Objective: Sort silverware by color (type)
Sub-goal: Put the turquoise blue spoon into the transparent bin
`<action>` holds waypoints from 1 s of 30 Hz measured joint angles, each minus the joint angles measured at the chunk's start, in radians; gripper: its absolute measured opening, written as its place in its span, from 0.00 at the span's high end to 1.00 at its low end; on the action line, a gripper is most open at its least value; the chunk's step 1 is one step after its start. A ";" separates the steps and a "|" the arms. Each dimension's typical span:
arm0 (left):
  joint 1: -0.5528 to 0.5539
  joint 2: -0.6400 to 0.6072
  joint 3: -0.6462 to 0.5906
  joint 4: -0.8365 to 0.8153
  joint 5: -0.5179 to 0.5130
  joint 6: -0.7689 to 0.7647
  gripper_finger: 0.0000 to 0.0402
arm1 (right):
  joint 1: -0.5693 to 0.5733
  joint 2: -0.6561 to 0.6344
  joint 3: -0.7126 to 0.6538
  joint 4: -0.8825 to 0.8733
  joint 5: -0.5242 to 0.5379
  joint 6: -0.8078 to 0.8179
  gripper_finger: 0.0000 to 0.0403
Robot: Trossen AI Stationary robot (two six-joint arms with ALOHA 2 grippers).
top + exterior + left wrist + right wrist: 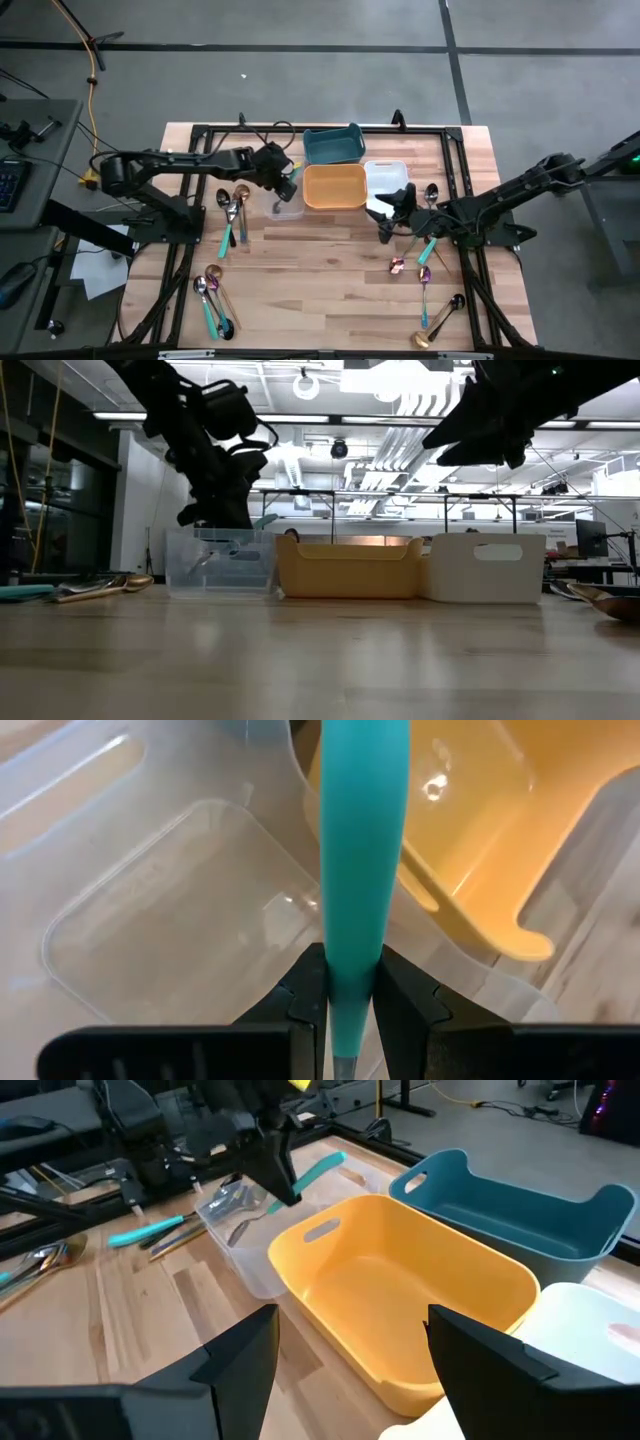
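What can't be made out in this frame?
- Working end of the teal-handled utensil held by the left gripper: cut off by the left wrist view's edge.
- Contents of the yellow tray and white tray: walls hide them in the low view.

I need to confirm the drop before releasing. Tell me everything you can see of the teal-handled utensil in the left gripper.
The teal-handled utensil has a smooth, matte teal handle that looks like plastic or a painted coating, widening away from the grip. The left gripper is shut on its narrow part, one finger on each side, where a bit of silver metal shows. It hangs over the clear tray, beside the yellow tray. In the right wrist view the handle angles upward, with a silver end down in the clear tray; whether it touches the tray is unclear.
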 joint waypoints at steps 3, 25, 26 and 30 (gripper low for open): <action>0.000 0.000 0.000 0.003 0.000 0.020 0.86 | 0.000 0.000 0.000 0.000 0.007 0.000 0.38; -0.007 -0.378 -0.014 0.001 -0.070 0.140 0.59 | 0.000 0.000 0.000 0.001 0.032 -0.003 0.38; -0.028 -0.418 -0.026 0.008 -0.102 0.145 0.59 | 0.000 0.000 0.000 0.001 0.032 -0.003 0.38; -0.144 -0.569 -0.104 0.008 -0.249 0.147 0.59 | 0.000 0.000 0.000 0.001 0.031 0.001 0.38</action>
